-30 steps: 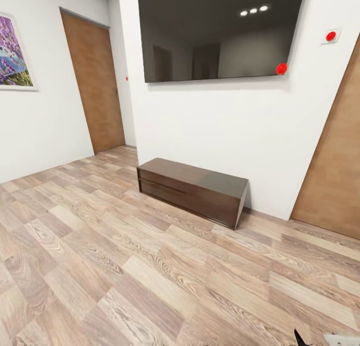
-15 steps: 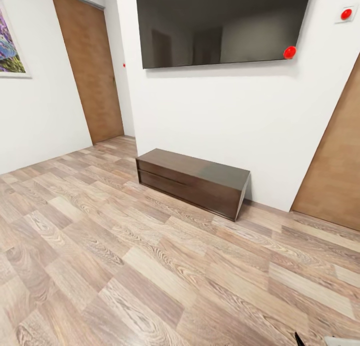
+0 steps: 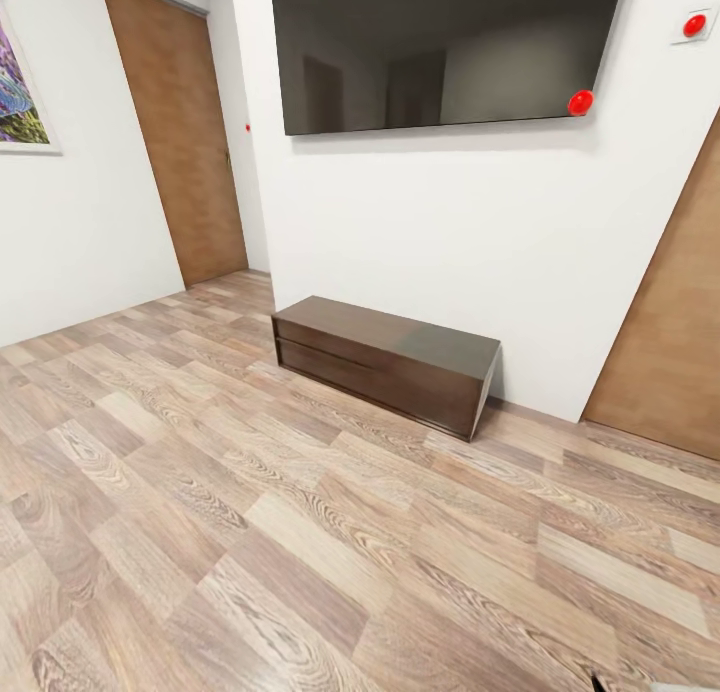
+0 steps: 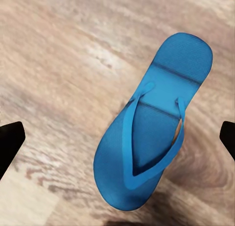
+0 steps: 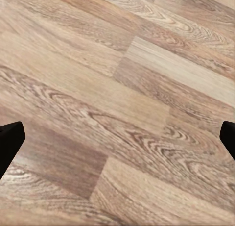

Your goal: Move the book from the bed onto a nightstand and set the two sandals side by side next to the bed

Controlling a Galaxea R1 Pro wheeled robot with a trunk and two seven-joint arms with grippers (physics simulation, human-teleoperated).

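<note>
One bright blue sandal (image 4: pixel 161 84) lies flat on the wood-plank floor, straps up, seen in the left wrist view. My left gripper (image 4: pixel 117 140) hovers above it, open, with its dark fingertips (image 4: pixel 10 142) far apart on either side and not touching it. My right gripper (image 5: pixel 117 138) is open too, over bare floor planks, with nothing between its fingers. The book, the bed and the nightstand are out of view.
In the head view a long low dark bench (image 3: pixel 385 362) stands against a white wall under a big black screen (image 3: pixel 440 47). Wooden doors (image 3: pixel 180 132) stand at the left and at the right (image 3: pixel 670 332). Open plank floor (image 3: pixel 250 512) spreads in front.
The head camera shifted a second ago, so the whole picture slid up a little. Over the last half second it has held still. Nothing in the room moved.
</note>
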